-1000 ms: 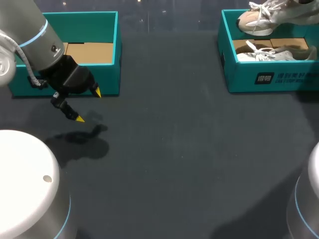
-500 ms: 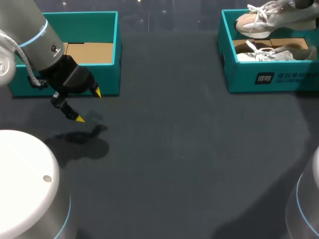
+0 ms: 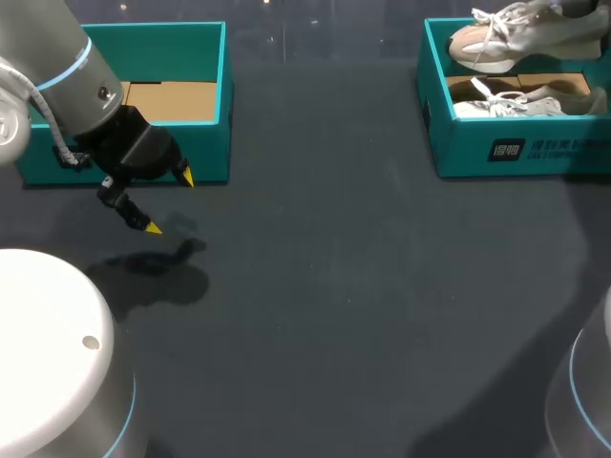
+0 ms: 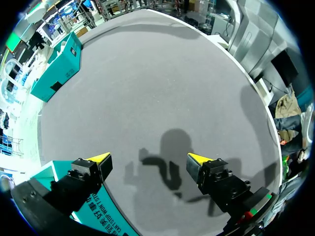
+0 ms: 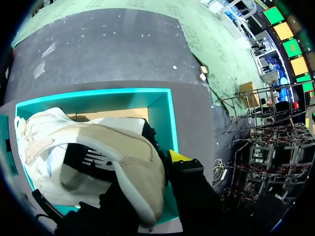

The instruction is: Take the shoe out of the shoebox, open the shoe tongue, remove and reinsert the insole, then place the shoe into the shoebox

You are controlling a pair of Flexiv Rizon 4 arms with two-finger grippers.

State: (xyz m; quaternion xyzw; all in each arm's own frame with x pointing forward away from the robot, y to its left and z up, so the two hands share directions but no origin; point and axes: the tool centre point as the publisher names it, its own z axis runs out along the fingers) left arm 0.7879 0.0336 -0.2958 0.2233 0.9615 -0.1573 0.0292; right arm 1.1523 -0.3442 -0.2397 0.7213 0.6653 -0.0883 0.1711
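Lowering the shoe [image 3: 516, 33], which hangs just above the shoebox [image 3: 516, 148] gripped at its heel end by your right end effector [image 5: 147, 164], go down until it is in the shoebox, then let go; your left end effector [image 4: 147, 160] hangs open, well apart from the shoebox.

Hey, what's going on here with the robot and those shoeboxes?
The right gripper is shut on a beige shoe, holding it above the teal shoebox at the table's right, where a second shoe lies inside. The left gripper hangs open over the table just in front of the other shoebox, holding nothing. The tongue and insole steps are already done.
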